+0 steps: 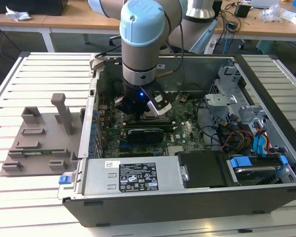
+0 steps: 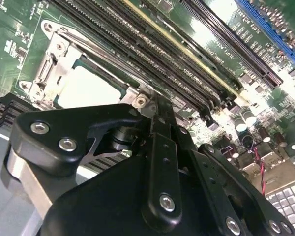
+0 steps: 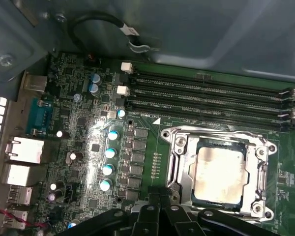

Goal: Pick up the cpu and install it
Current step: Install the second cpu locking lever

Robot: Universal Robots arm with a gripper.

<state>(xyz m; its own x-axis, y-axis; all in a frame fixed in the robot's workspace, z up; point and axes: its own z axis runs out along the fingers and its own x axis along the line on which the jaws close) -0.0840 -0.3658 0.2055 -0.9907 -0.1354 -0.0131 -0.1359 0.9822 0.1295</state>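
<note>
The cpu (image 3: 219, 173), a flat square chip with a silvery top, lies flat inside the metal socket frame (image 3: 179, 147) on the green motherboard. In the second wrist view the cpu (image 2: 86, 88) shows just beyond my fingertips. My gripper (image 3: 161, 197) is shut with nothing between its fingers, and its tips hang close over the socket frame's edge, beside the chip. In the exterior view the gripper (image 1: 140, 111) reaches down into the open computer case (image 1: 187, 197), over the board's middle.
Long black memory slots (image 3: 211, 93) run beside the socket. A black card (image 1: 145, 133) lies on the board near the gripper. Drive cages and cables (image 1: 237, 123) crowd the case at the exterior view's right. A grey pegged tray (image 1: 39, 143) sits outside the case at that view's left.
</note>
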